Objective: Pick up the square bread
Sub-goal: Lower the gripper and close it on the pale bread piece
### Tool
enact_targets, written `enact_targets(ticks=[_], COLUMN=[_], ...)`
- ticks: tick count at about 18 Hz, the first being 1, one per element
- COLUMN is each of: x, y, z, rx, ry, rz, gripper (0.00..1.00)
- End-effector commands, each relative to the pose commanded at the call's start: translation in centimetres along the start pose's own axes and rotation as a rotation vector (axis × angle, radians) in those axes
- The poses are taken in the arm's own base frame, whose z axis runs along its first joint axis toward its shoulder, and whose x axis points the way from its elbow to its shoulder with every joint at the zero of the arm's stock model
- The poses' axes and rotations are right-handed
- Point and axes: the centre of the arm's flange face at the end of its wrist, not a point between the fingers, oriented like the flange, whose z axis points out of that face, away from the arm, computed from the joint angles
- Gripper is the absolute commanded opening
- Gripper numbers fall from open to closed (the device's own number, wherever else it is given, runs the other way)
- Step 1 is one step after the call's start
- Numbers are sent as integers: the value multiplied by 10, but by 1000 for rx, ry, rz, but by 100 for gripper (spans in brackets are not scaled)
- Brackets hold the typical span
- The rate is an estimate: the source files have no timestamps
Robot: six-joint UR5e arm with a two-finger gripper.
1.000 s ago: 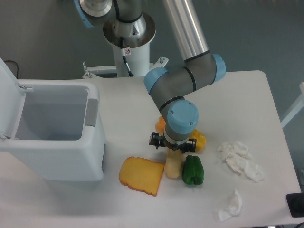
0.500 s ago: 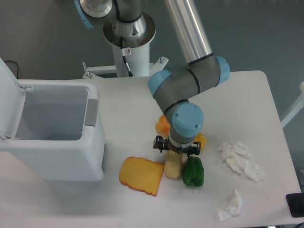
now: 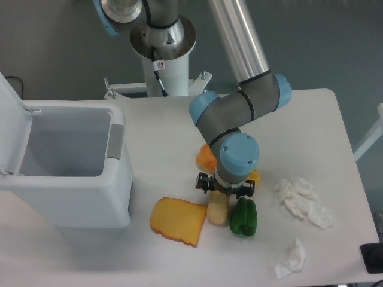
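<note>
1. Gripper [image 3: 222, 192] sits over the far end of the square bread [image 3: 218, 210]; fingers visible either side of the wrist, wide open and holding nothing.
2. Bread lies between toast slice [image 3: 178, 220] and green pepper [image 3: 243, 216], touching or nearly touching both.
3. Risk: a finger lands on the pepper or toast, or clips only the bread's end and it tips out.
4. Orange bun [image 3: 206, 158] behind the wrist; crumpled tissues [image 3: 302, 201] well apart to the right; open white bin [image 3: 116, 173] at left.

White table [image 3: 167, 128]: bin [image 3: 66, 164], toast [image 3: 177, 220], square bread [image 3: 218, 210], pepper [image 3: 243, 217], tissues [image 3: 303, 202].

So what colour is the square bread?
Pale beige square bread, seen in the fixed camera view.
</note>
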Motion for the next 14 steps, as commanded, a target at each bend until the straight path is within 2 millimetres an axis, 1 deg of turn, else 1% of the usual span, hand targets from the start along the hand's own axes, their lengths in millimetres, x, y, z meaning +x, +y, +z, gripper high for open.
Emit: enact_targets(ticks=[1, 3, 4, 6, 9, 11, 14], x=[0, 0, 0, 0, 0, 0, 3], y=[0, 0, 0, 1, 1, 1, 5], z=[0, -1, -1, -2, -5, -10, -35], rx=[1, 2, 2, 3, 3, 10, 42], ry=[1, 0, 2, 2, -6, -12, -35], rz=[0, -2, -2, -3, 8, 9, 15], gripper=[55, 30, 19, 14, 14, 14, 15])
